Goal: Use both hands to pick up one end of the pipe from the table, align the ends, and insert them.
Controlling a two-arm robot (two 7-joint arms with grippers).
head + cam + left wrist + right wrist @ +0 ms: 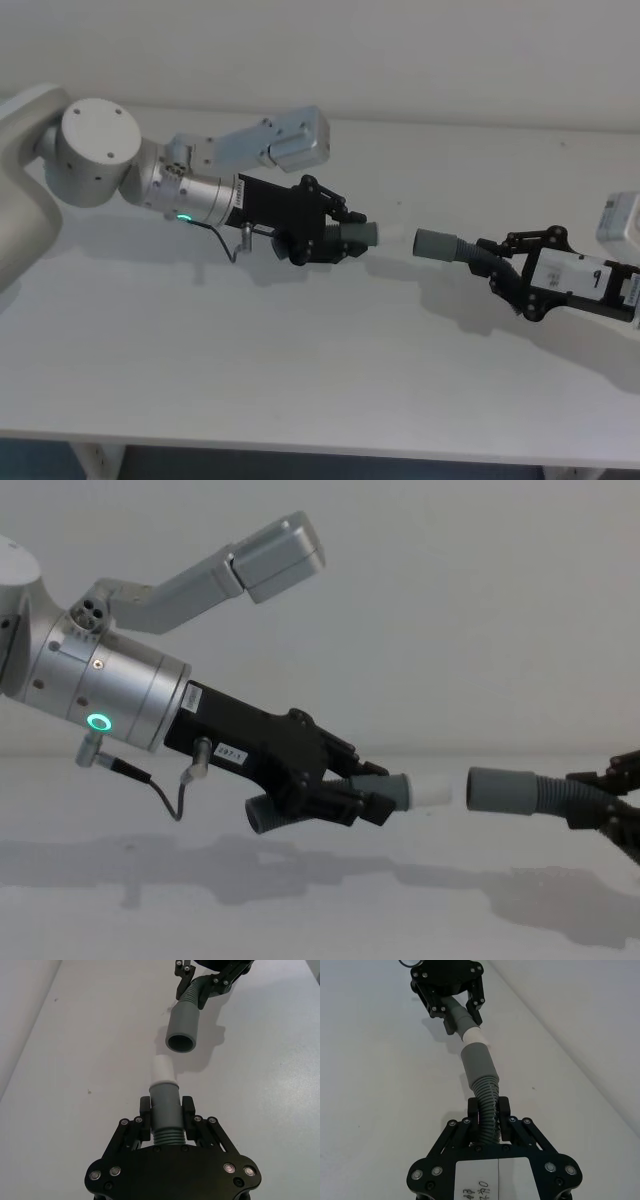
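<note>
Both pieces of the pipe hang above the table [300, 380], facing each other. My left gripper [345, 238], on the silver wrist with the green ring light, is shut on the piece with the grey collar [362, 236]. That piece's white tip [433, 792] points right. My right gripper [497, 262] is shut on the ribbed hose of the other piece, whose grey socket cuff [437, 244] points left. A small gap separates tip and cuff [503, 790], roughly in line. In the left wrist view the tip [162, 1070] sits just below the open cuff mouth [180, 1042].
A white boxy part of my right arm hangs above the table at the right edge of the head view. A silver link of my left arm [270, 140] reaches over the back of the table. The table's front edge [300, 445] runs along the bottom, with a plain wall behind.
</note>
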